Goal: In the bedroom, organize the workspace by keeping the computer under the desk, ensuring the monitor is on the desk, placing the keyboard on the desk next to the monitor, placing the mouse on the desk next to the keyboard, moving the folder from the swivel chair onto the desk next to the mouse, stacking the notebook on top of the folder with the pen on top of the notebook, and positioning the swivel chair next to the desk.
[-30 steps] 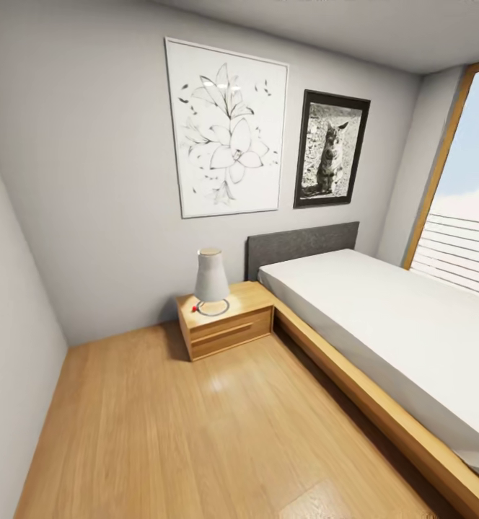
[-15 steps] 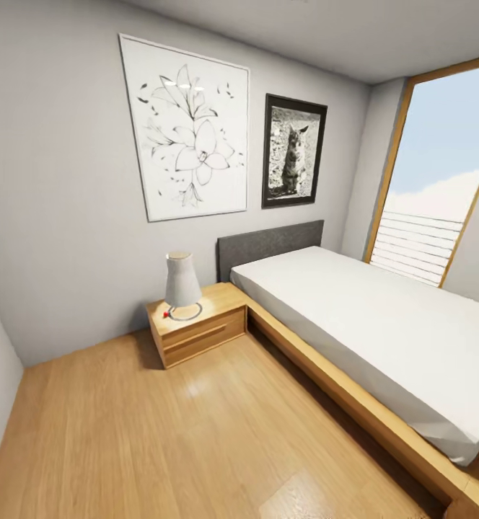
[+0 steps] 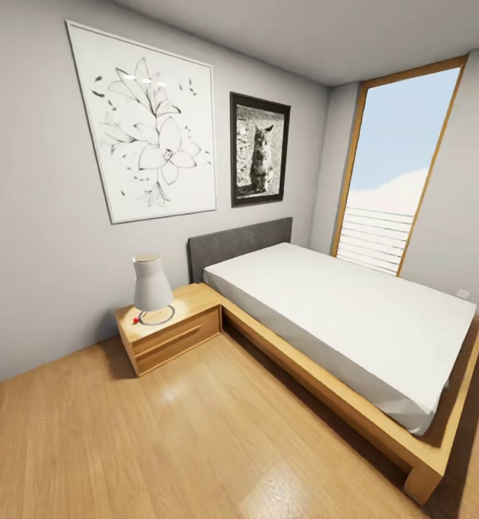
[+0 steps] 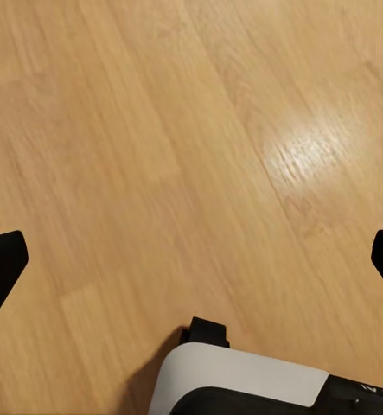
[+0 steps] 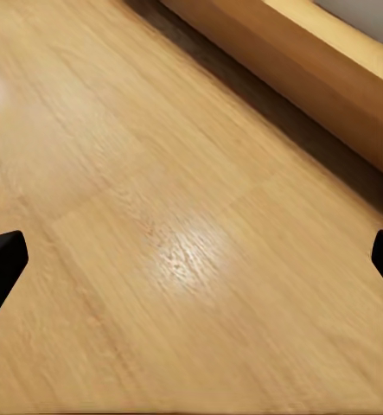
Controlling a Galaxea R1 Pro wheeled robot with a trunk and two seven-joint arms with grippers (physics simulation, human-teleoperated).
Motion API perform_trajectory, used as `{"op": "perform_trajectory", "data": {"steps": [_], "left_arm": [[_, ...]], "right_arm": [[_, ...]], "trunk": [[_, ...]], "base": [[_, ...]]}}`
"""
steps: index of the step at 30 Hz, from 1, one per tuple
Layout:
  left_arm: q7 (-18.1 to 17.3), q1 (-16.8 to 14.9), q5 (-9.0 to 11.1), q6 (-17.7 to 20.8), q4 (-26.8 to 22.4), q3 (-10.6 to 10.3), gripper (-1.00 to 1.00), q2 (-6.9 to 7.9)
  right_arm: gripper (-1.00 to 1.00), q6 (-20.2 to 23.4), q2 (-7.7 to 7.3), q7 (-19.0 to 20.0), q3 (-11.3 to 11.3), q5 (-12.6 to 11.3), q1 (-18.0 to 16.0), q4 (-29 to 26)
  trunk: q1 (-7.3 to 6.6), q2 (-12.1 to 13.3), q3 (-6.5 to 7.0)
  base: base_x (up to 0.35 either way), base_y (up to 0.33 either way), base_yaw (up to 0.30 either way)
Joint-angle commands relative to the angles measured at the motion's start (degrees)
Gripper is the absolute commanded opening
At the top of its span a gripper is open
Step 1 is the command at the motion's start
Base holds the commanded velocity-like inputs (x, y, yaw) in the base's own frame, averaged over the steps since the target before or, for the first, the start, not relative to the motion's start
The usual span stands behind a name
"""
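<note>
- My left fingers [image 4: 3, 264] are spread wide apart, with one dark tip at each side edge of the left wrist view, and they hold nothing.
- Under them is the wooden floor [image 4: 156, 156], with a bright spot of light on the planks, and a white and black part of my own body [image 4: 243, 380] is seen low over it.
- My right fingers [image 5: 1, 259] are also wide apart and empty, with the dark tips at the two side edges of the right wrist view.
- Below them is the same floor, and the wooden bed frame [image 5: 329, 60] runs across the corner of that view, with a dark shadow along its foot.
- From my head I see the bed [image 3: 340, 310] with a white mattress and a grey headboard [image 3: 239, 241] against the wall.
- Just beside the bed stands a low wooden nightstand [image 3: 171, 335], and a white lamp [image 3: 151, 285] stands on it.
- On the wall hang a large flower drawing [image 3: 149, 126] and a black-framed animal photo [image 3: 260, 148].
- A tall window [image 3: 398, 166] is at the far right side.
- The things of my task are not before me; I cannot tell where they are.
</note>
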Motion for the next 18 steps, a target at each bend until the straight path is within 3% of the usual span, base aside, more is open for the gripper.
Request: {"op": "perform_trajectory", "data": {"steps": [1,9,18], "left_arm": [[-0.01,0.03,0.43,-0.06,-0.08,-0.08,1.00,0.00],[-0.05,0.03,0.38,-0.08,-0.13,-0.08,1.00,0.00],[-0.14,0.03,0.31,-0.06,-0.13,-0.08,1.00,0.00]], "right_arm": [[1.00,-0.17,0.00,0.02,0.02,-0.05,-0.04,0.02],[1.00,-0.17,0.00,0.02,0.03,-0.04,-0.04,0.02],[1.00,-0.17,-0.01,0.02,0.03,-0.04,-0.04,0.00]], "trunk": [[0.00,-0.04,-0.12],[0.00,-0.04,-0.68],[0.00,-0.04,-1.32]], "base": [[0.000,0.000,-0.224],[0.017,0.020,-0.215],[0.189,0.169,-0.209]]}}
